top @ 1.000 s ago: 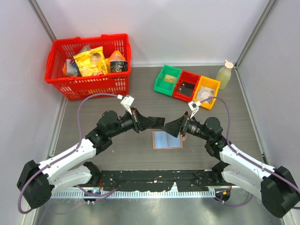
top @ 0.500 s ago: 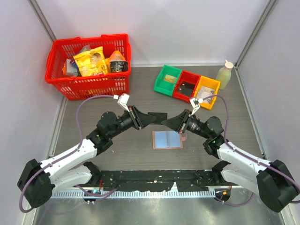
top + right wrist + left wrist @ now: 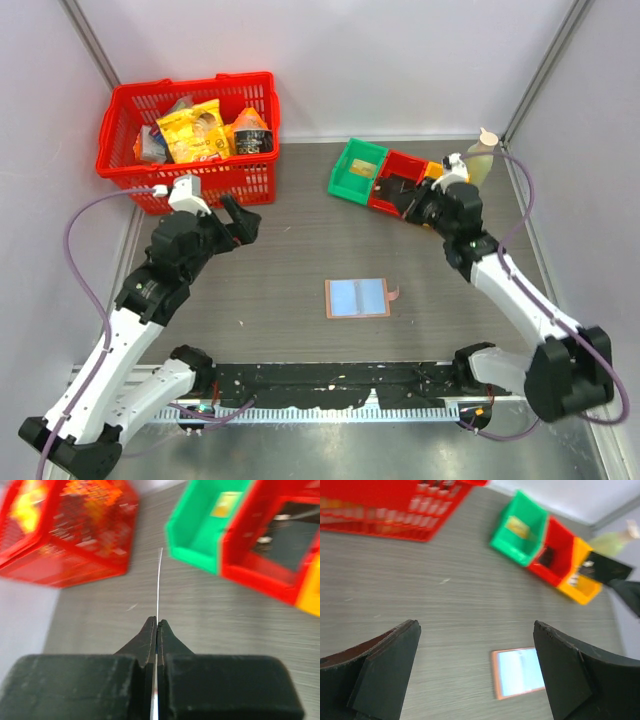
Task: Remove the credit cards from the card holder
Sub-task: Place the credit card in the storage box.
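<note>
While my right gripper (image 3: 156, 624) pinches one extracted credit card (image 3: 607, 569), my left gripper (image 3: 475, 630) hangs spread and empty, and the open card holder (image 3: 357, 297) may hold more.

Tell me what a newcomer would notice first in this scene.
The red basket full of snack packets at the far left of the table grabs the eye, with the green, red and yellow bins at the far right. Mid-table the card holder lies open, blue lining up, while the right gripper pinches a credit card near the bins.
</note>
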